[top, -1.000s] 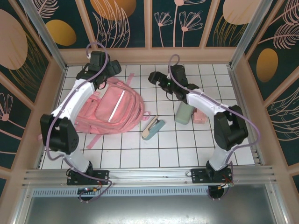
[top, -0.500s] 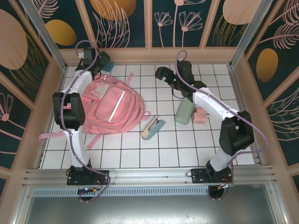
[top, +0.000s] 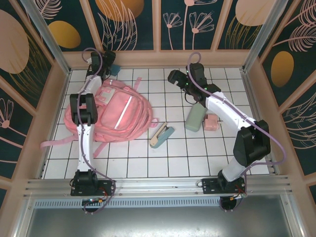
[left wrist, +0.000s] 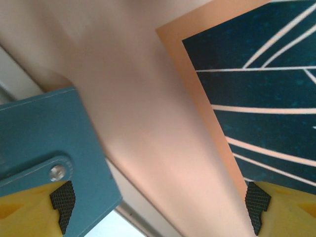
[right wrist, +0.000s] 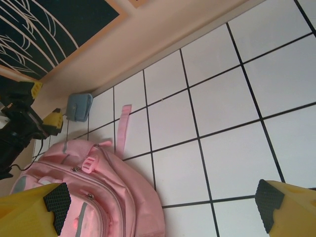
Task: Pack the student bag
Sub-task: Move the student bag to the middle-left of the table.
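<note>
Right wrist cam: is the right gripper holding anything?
No, the right gripper stands open, its fingers apart above bare white tiles beside the large soft pink fabric backpack.

Lab test cell: aluminium frame (top: 158, 186), gridded tabletop (top: 187, 153)

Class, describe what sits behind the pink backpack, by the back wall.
A small blue case lies at the wall, the open left gripper at it. Anything beneath the backpack is covered.

Soft pink cloth student bag (top: 121, 111), smooth white tiled table (top: 197, 153), matt teal case (left wrist: 44, 128).
</note>
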Action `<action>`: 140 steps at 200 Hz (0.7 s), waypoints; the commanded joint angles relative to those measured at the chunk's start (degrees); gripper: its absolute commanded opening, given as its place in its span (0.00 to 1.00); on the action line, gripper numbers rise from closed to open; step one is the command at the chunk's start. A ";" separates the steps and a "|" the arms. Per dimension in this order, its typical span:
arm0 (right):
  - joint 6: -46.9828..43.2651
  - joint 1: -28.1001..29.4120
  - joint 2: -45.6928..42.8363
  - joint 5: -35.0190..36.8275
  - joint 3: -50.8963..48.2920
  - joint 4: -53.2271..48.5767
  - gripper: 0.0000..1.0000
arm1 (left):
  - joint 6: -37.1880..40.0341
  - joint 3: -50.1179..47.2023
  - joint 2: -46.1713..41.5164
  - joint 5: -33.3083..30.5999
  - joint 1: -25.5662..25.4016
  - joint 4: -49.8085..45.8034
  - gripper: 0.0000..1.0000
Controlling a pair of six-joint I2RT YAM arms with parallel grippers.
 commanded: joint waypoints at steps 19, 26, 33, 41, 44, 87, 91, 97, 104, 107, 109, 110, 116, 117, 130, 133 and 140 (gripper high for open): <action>2.99 -0.35 -3.05 2.81 -0.06 -2.29 0.99 | -8.31 4.16 5.25 -0.11 -0.01 4.48 0.90; 3.32 -0.29 -3.22 3.00 -0.37 -2.31 0.99 | -9.73 4.45 6.19 0.30 0.00 4.18 0.88; 3.69 -0.33 -3.46 3.20 -0.61 -2.24 0.99 | -10.92 5.01 6.99 1.18 0.00 3.57 0.86; 4.06 -0.27 -3.63 3.51 -0.79 -2.40 0.99 | -11.92 5.77 7.96 2.37 -0.01 2.26 0.84; 4.19 -0.34 -3.66 3.59 -0.86 -2.42 0.99 | -12.13 6.20 8.31 2.76 -0.01 1.53 0.84; 4.62 -0.35 -4.01 3.45 -2.14 -1.58 0.99 | -10.69 3.63 7.03 6.11 -1.06 -8.01 0.82; 4.59 -0.33 -3.92 3.28 -2.17 -1.47 0.99 | -10.40 2.85 6.44 6.34 -1.21 -8.66 0.81; 4.65 -0.28 -3.71 3.02 -2.17 -1.34 0.99 | -9.86 1.28 5.68 6.69 -1.51 -9.38 0.81; 4.68 -0.35 -3.57 2.57 -2.21 -1.11 0.99 | -9.19 -0.95 4.30 7.08 -1.88 -9.94 0.81; 4.69 -0.32 -3.47 2.42 -2.21 -1.02 0.99 | -8.95 -2.00 3.66 7.25 -2.05 -10.02 0.81; 4.67 -0.35 -3.47 2.33 -2.20 -0.94 0.99 | -8.80 -2.81 3.25 7.36 -2.15 -9.98 0.81; 4.71 -0.31 -3.39 2.30 -2.23 -0.93 0.99 | -8.73 -3.19 3.02 7.41 -2.22 -10.02 0.81; 4.64 -0.30 -3.32 1.94 -2.32 -0.73 0.99 | -8.41 -5.54 1.66 7.74 -2.59 -9.92 0.81; 4.65 -0.28 -3.32 1.89 -2.33 -0.73 0.99 | -8.31 -5.92 1.39 7.77 -2.66 -9.90 0.81; 4.39 -0.32 -3.32 1.22 -2.58 -0.18 0.99 | -7.57 -11.16 -1.29 8.27 -3.55 -9.75 0.81; 4.28 -0.34 -3.32 1.09 -2.60 -0.13 0.99 | -7.32 -12.31 -1.95 8.37 -3.79 -9.65 0.81; 4.22 -0.35 -3.32 0.74 -2.77 -0.04 0.99 | -6.74 -14.89 -3.42 8.51 -4.32 -9.46 0.81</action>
